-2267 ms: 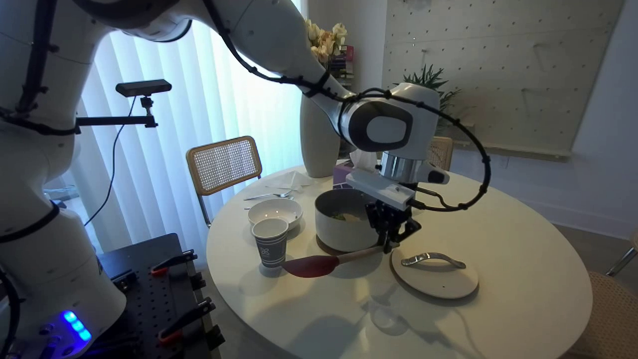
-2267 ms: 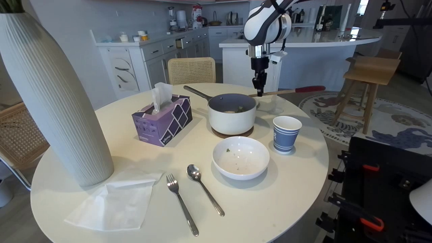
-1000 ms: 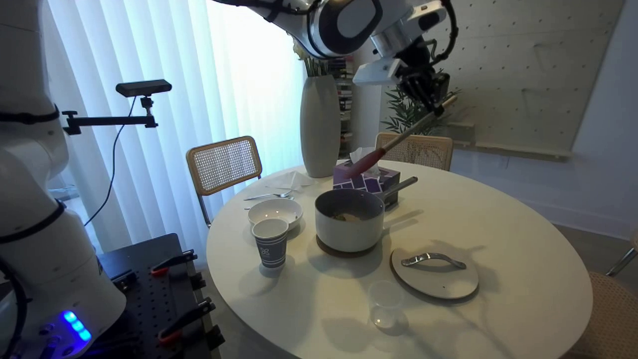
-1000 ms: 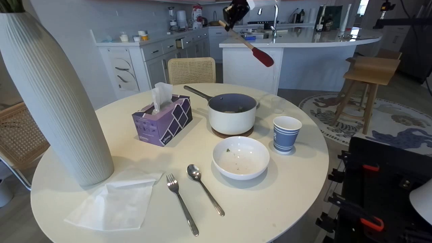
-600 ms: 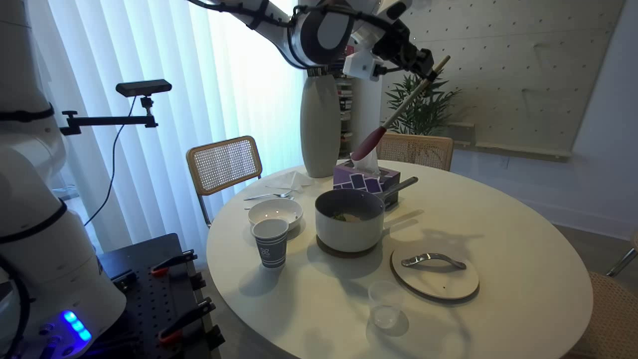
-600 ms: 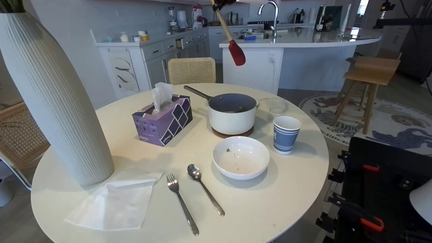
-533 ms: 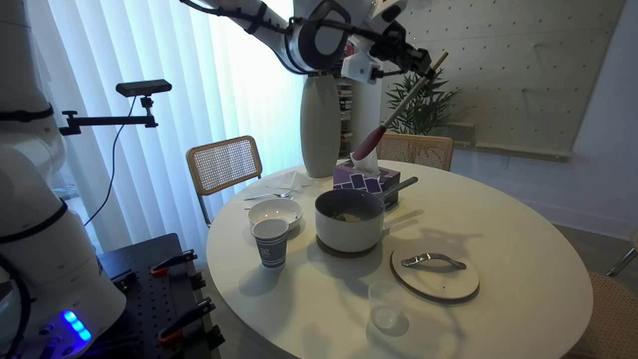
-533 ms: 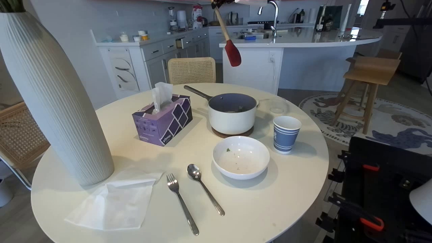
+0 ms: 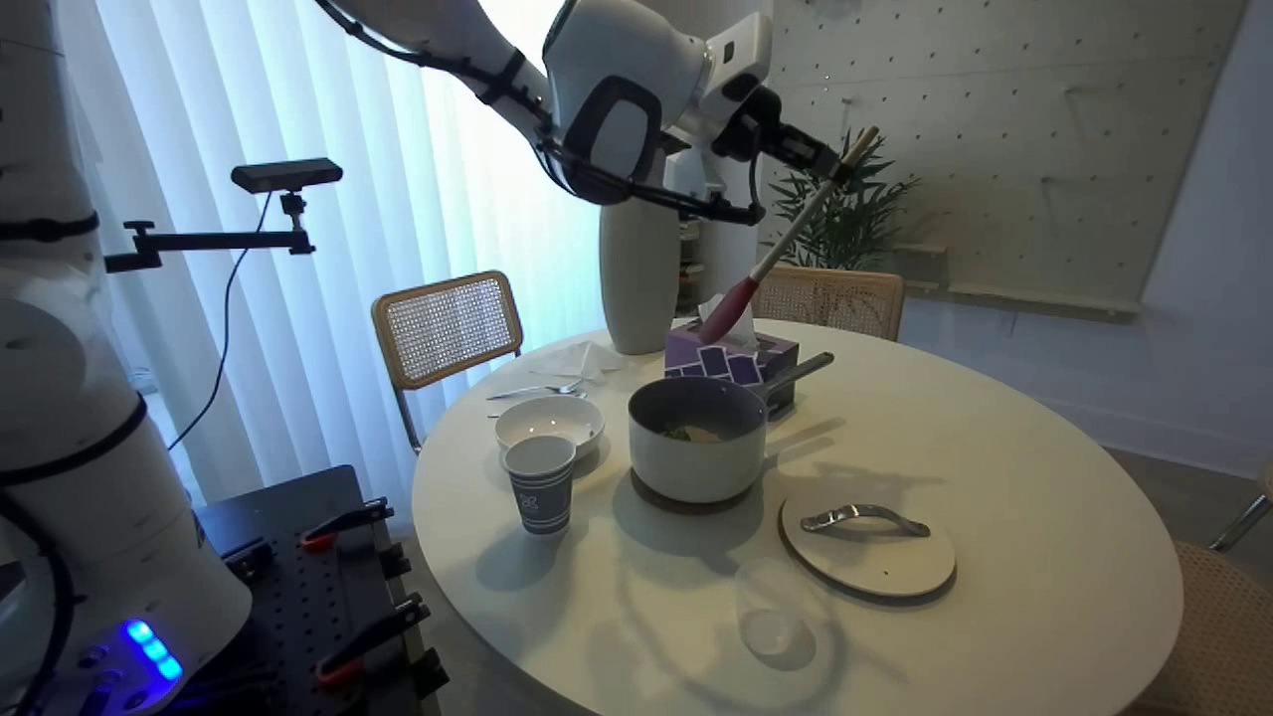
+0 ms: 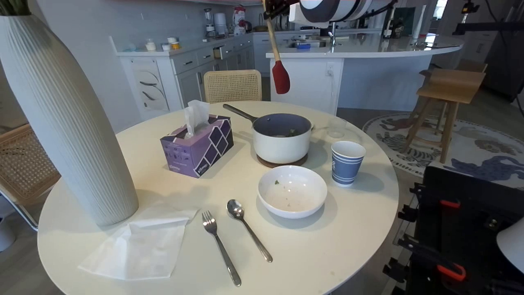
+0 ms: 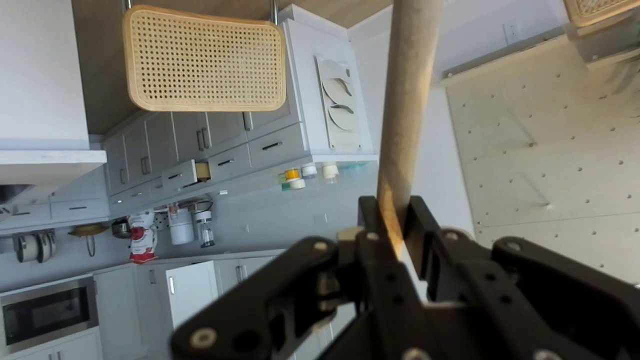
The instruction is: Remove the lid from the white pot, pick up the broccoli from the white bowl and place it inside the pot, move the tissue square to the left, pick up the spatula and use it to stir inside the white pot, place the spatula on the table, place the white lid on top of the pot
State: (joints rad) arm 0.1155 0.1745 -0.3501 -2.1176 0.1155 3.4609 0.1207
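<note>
My gripper (image 9: pixel 843 171) is shut on the wooden handle of the spatula (image 9: pixel 729 310) and holds it in the air, tilted with the red blade down. The spatula blade also shows in an exterior view (image 10: pixel 281 78), and its handle runs up between the fingers in the wrist view (image 11: pixel 407 100). The white pot (image 9: pixel 696 467) stands uncovered, with bits of green broccoli (image 9: pixel 679 434) inside. The white lid (image 9: pixel 865 562) lies on the table beside the pot, handle up. The white bowl (image 10: pixel 292 212) holds only crumbs. The white tissue square (image 10: pixel 141 246) lies flat near the vase.
A purple tissue box (image 10: pixel 180 155) stands beside the pot, whose handle (image 9: pixel 799 370) points outward. A paper cup (image 9: pixel 542 497) and a clear cup (image 9: pixel 774 631) stand on the table. A fork (image 10: pixel 221 246), a spoon (image 10: pixel 251 233) and a tall vase (image 10: pixel 73 123) are also there.
The spatula was held low and nearly level beside the pot, then was lifted high and tilted blade down. In the last half second it has come down slightly while the wrist turned.
</note>
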